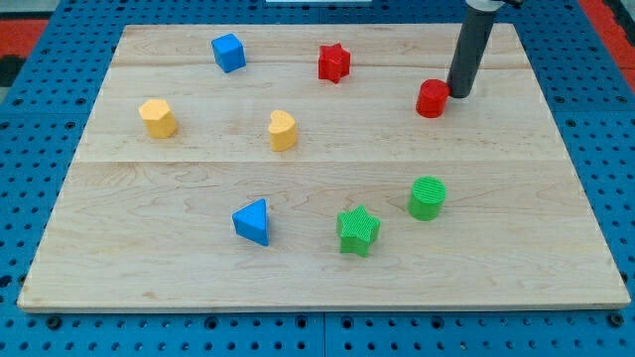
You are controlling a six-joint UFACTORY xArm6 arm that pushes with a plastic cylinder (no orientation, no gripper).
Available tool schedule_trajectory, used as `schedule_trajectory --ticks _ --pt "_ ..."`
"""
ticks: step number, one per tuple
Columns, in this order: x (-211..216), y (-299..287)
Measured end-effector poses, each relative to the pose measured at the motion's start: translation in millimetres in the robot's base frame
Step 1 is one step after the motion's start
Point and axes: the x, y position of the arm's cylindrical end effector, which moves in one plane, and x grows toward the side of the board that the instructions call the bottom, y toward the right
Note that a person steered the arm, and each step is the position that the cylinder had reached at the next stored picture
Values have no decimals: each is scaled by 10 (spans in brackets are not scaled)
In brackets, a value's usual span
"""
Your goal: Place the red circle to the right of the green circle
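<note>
The red circle [432,99] sits on the wooden board toward the view's top right. My tip [460,94] stands just to its right, touching or almost touching it. The green circle [427,198] is lower down, almost straight below the red circle toward the view's bottom. The dark rod rises from the tip to the view's top edge.
A red star [334,62] and a blue cube [228,53] lie near the view's top. A yellow hexagon-like block [158,118] and a yellow heart [283,130] lie at mid left. A blue triangle [253,221] and a green star [358,231] lie near the bottom.
</note>
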Motion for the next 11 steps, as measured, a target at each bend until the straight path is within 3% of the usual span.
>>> schedule_trajectory --ticks 5,6,8,9,11 --pt "28 -73" --pt "131 -157" --pt "-266 -608" --pt "-32 -610" --pt "-51 -875"
